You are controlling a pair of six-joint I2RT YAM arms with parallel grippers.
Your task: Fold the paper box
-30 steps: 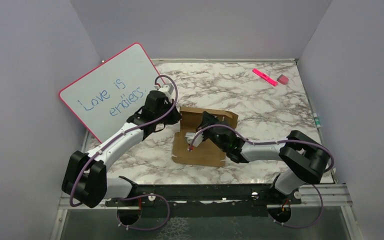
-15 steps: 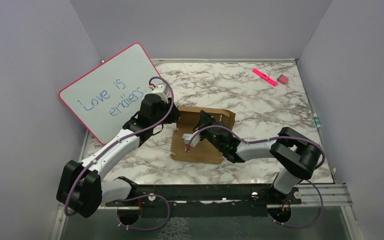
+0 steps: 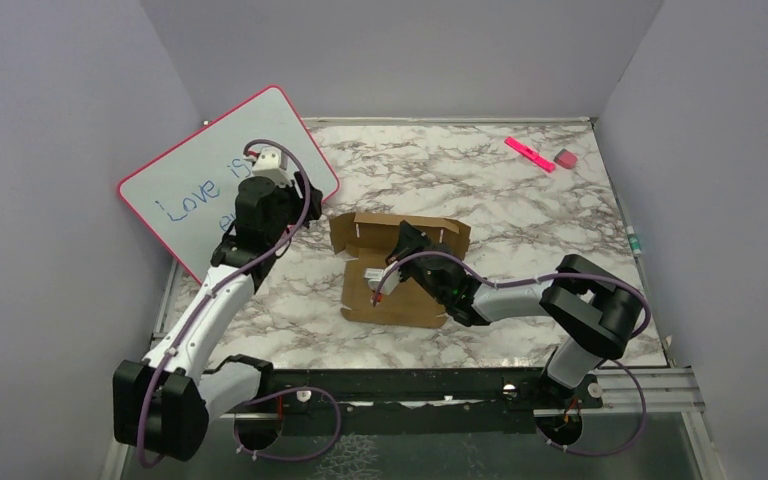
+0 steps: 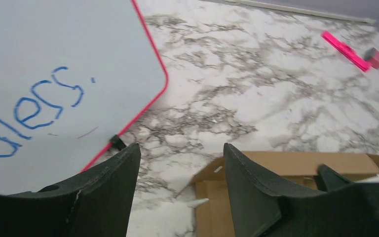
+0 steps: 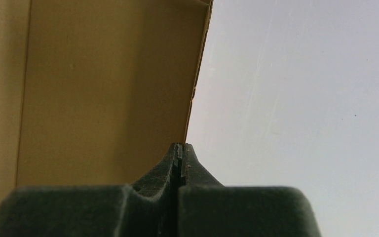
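Paper box (image 3: 360, 300) on seemingly marble tabletop (image 3: 520, 210); left claw (image 4: 181, 150) spread, right claw (image 5: 180, 148) pressed together.

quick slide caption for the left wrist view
Open left pincer above the marble table, pink-framed whiteboard at left, paper box at lower right.

The paper box (image 3: 360, 300) is plain brown cardboard, more yellow-brown on its inner face; the table (image 3: 480, 180) has a white marble pattern with grey and black veins; at ten o'clock the whiteboard (image 3: 200, 180) has a pink frame, a white face and blue handwriting; at one o'clock are a bright pink marker (image 3: 529, 154) and a small greyish-pink block (image 3: 565, 158); the left arm (image 3: 210, 310) and the right arm (image 3: 515, 293) are white with black joints and purple cables; the walls (image 3: 410, 50) are pale lilac-grey.
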